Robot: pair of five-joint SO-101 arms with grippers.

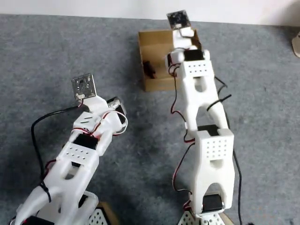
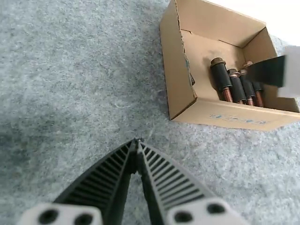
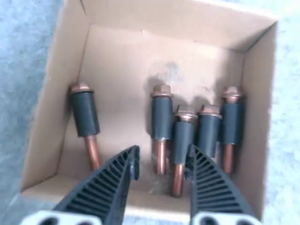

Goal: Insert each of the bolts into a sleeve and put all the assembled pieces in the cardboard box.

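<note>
The cardboard box (image 3: pixel 50 123) lies open under my right gripper (image 3: pixel 163 157), which hangs open just above it with nothing between its fingers. Several assembled pieces, copper bolts in black sleeves, lie on the box floor: one alone (image 3: pixel 84 115) and a tight group (image 3: pixel 197 125) beside it. My left gripper (image 2: pixel 137 143) is shut and empty, low over bare grey carpet a short way from the box (image 2: pixel 225 115). From that side the pieces (image 2: pixel 221 77) and the right gripper's fingertip (image 2: pixel 267 70) show inside the box. In the high view the right arm (image 1: pixel 199 89) stretches over the box (image 1: pixel 152 84).
Grey carpet (image 1: pixel 56 51) covers the whole table, with open room left of and in front of the box. The left arm (image 1: pixel 86 140) stands at the near left, its black cable (image 1: pixel 35 129) looping beside it. Some pale object (image 1: pixel 296 44) sits at the far right edge.
</note>
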